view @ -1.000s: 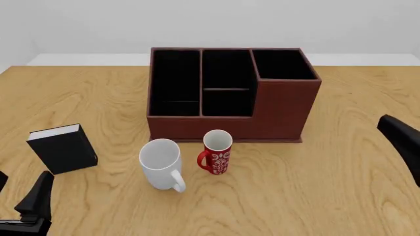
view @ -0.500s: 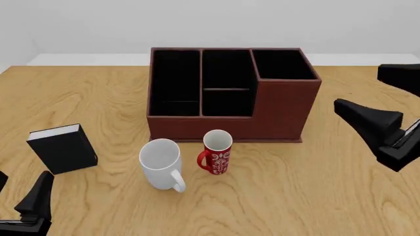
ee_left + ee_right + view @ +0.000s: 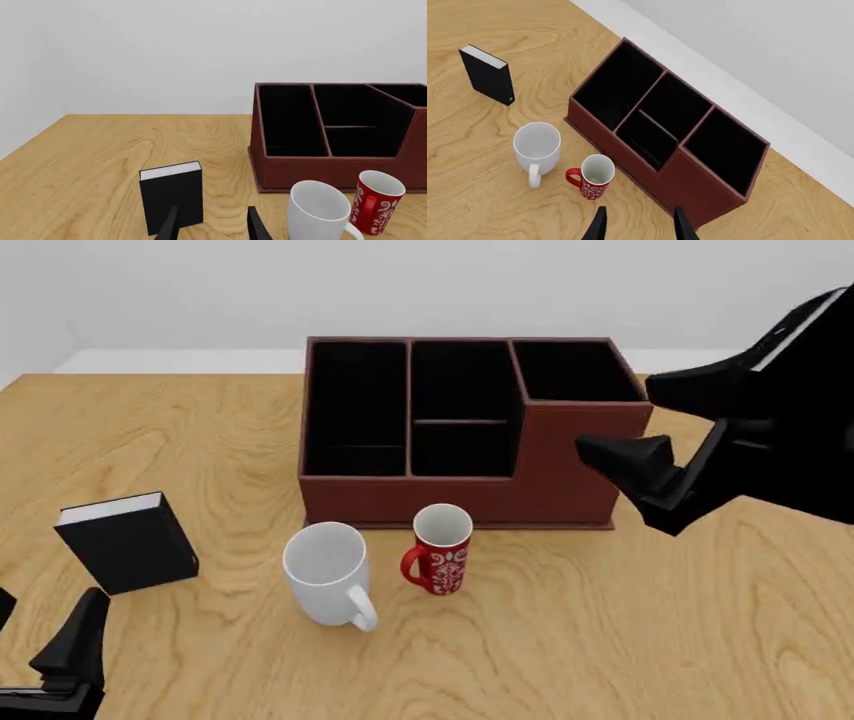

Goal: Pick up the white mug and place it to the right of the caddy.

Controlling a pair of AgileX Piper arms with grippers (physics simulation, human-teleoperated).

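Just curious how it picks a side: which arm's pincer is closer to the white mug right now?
Roughly even, left slightly nearer. The left pincer sits low on the table, left of the white mug. The right pincer hovers raised to its right, by the caddy.

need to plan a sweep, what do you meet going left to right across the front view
left gripper → black book → white mug → red mug → right gripper. The caddy spans behind both mugs, so it has no clear place.
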